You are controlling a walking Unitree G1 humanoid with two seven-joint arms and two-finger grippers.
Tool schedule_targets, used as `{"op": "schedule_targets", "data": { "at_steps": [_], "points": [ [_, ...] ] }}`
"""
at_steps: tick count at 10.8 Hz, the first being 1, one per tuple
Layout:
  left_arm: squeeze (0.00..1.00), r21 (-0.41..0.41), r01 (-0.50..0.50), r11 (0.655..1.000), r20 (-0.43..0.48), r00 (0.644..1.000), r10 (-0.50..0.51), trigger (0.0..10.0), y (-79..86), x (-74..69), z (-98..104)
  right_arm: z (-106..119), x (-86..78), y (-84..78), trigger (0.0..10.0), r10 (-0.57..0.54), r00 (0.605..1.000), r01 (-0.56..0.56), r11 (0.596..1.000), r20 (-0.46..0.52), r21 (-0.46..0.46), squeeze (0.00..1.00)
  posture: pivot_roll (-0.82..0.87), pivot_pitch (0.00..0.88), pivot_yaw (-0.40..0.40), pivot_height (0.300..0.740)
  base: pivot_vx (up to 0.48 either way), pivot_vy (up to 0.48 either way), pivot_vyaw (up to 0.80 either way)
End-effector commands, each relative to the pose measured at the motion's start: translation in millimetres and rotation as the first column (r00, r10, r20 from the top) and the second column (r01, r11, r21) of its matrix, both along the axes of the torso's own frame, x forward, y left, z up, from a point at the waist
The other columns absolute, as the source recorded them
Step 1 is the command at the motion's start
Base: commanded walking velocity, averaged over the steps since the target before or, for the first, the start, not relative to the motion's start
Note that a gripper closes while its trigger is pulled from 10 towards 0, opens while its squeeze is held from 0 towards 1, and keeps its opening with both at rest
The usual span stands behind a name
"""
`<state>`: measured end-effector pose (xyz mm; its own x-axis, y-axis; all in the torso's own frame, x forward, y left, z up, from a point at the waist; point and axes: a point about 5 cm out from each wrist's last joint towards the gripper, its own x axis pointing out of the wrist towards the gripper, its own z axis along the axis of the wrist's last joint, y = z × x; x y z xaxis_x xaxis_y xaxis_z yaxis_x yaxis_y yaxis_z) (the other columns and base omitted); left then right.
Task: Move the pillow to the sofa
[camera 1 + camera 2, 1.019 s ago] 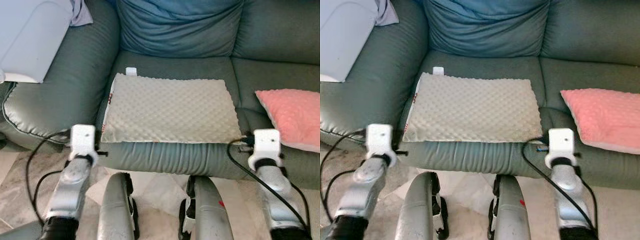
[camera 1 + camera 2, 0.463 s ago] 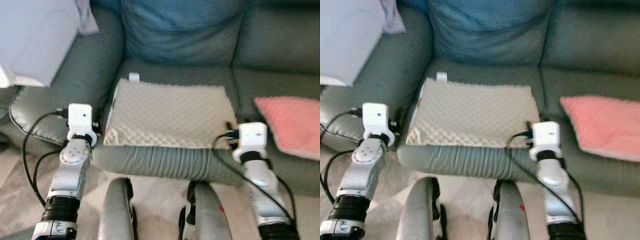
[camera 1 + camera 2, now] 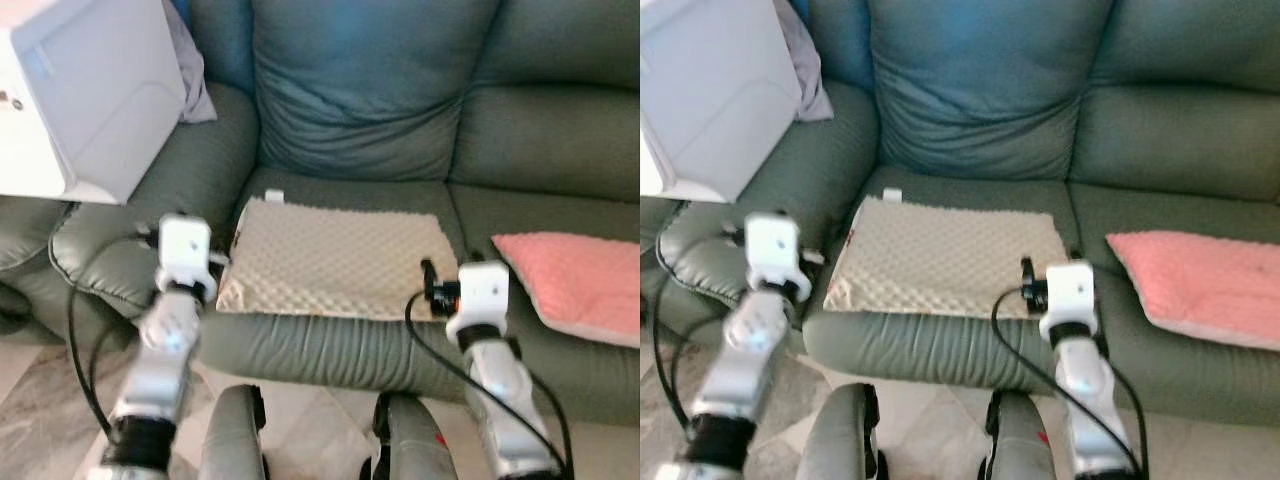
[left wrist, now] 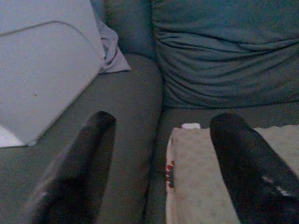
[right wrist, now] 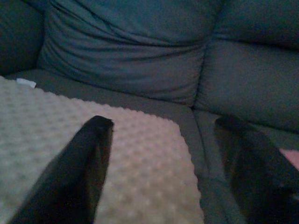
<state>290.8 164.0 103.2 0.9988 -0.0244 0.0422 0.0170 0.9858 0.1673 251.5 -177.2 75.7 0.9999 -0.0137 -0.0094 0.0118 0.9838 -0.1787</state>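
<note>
A beige bumpy pillow (image 3: 335,258) lies flat on the left seat of the grey-green sofa (image 3: 540,140), with a small white tag at its far left corner. My left gripper (image 4: 162,119) is open at the pillow's left edge, one finger over the armrest side and one over the pillow. At the pillow's right front corner my right gripper (image 5: 164,122) is open too, with one finger (image 5: 88,154) above the pillow and the other past its edge. Neither holds anything.
A pink pillow (image 3: 575,280) lies on the right seat. A large white box (image 3: 85,95) rests on the left armrest with a pale cloth (image 3: 195,90) behind it. A blue back cushion (image 3: 370,80) stands behind the beige pillow. My legs (image 3: 240,440) are close to the sofa front.
The camera has tilted up, showing more of the sofa back. Both arms have risen and come forward, from below the seat front to the pillow's left and right sides.
</note>
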Motion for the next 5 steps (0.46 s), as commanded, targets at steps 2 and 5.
{"op": "schedule_targets", "data": {
  "at_steps": [2, 5],
  "points": [
    [1.00, 0.017, 0.015, 1.000, 0.001, 1.000, -0.015, 10.0, -6.6, -8.6, -11.3, -4.6, -4.7, 9.0, 10.0, 0.059, 0.998, -0.056, 0.991, -0.018, 0.122, 1.00, -0.02, 0.000, 0.021, 0.620, 0.000, 0.000, 0.00],
    [0.15, 0.012, 0.012, 1.000, -0.010, 1.000, -0.011, 10.0, -19.3, -3.4, -18.5, 5.1, 9.1, 18.0, 10.0, 0.103, 0.994, -0.106, 0.989, 0.032, 0.099, 0.00, -0.03, 0.000, 0.029, 0.661, 0.000, 0.000, 0.00]
  ]
}}
